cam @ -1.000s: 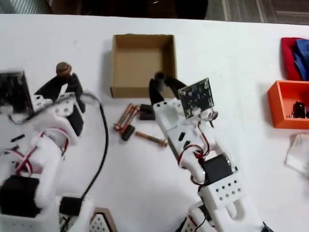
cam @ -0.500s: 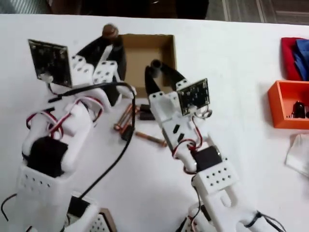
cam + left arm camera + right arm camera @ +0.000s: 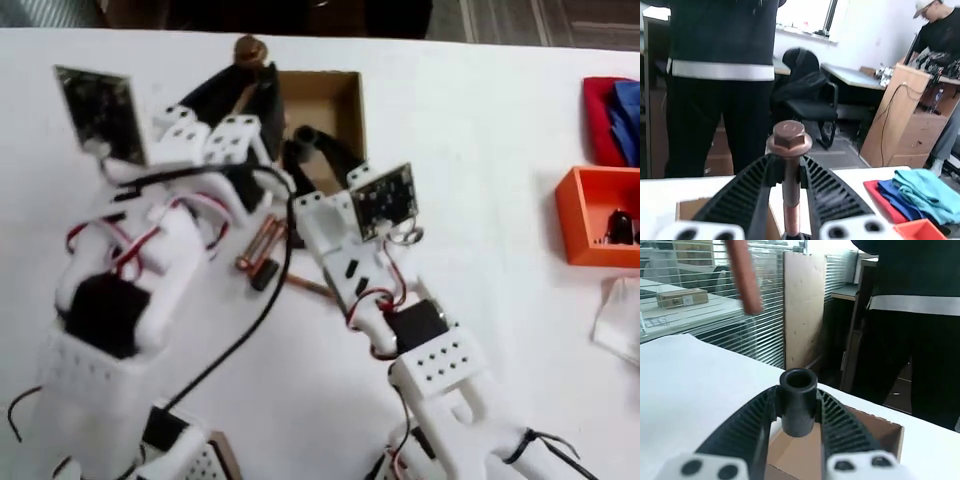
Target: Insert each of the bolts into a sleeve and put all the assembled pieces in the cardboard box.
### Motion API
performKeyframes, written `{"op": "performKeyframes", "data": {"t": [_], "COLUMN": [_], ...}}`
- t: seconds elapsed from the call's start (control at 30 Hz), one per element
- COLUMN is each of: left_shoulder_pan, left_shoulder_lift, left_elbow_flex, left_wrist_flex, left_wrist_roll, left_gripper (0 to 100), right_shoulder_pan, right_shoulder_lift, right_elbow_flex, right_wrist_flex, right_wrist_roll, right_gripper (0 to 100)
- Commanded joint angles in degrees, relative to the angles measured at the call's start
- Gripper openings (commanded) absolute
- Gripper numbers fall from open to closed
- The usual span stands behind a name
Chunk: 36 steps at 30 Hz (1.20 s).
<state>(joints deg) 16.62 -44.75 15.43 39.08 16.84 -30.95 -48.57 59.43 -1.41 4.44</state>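
My left gripper (image 3: 250,85) is shut on a copper bolt (image 3: 789,170), held upright with its hex head (image 3: 247,48) on top, over the far-left part of the cardboard box (image 3: 345,95). My right gripper (image 3: 308,150) is shut on a black sleeve (image 3: 798,400), its open bore facing up, over the box's front. The bolt's shank (image 3: 744,274) hangs above and to the side of the sleeve in the right wrist view. Loose copper bolts (image 3: 262,243) and a black sleeve (image 3: 264,273) lie on the white table between the arms.
An orange bin (image 3: 600,215) stands at the right edge, with red and blue cloths (image 3: 612,115) behind it. A black cable (image 3: 240,330) trails from the left arm across the table. A person in dark clothes (image 3: 720,85) stands beyond the table's far edge.
The left arm has swung right and away with its bolt, from the table's left side to the box. The right arm has moved slightly left and forward with the sleeve.
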Motion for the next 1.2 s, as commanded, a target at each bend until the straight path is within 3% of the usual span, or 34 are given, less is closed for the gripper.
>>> {"op": "performKeyframes", "data": {"t": [0.0, 0.73, 1.0, 1.17], "left_shoulder_pan": [0.4, 2.3, 2.3, 2.0], "left_shoulder_lift": [3.1, 8.2, 8.2, 8.5], "left_elbow_flex": [-1.1, -1.7, -1.5, -1.1], "left_wrist_flex": [-2.9, 0.4, 1.1, 1.1], "left_wrist_roll": [0.6, 0.6, 0.5, 0.5], "left_gripper": [3, 3, 3, 3], "right_shoulder_pan": [-0.4, 0.0, 0.0, 0.1], "right_shoulder_lift": [0.1, 0.1, 0.2, 0.2], "right_elbow_flex": [-3.1, -3.1, -8.4, -8.6], "right_wrist_flex": [0.5, 0.7, 11.5, 12.0], "right_wrist_roll": [-0.5, -0.4, -0.4, -0.4], "right_gripper": [2.2, 2.2, 2.2, 2.2]}}
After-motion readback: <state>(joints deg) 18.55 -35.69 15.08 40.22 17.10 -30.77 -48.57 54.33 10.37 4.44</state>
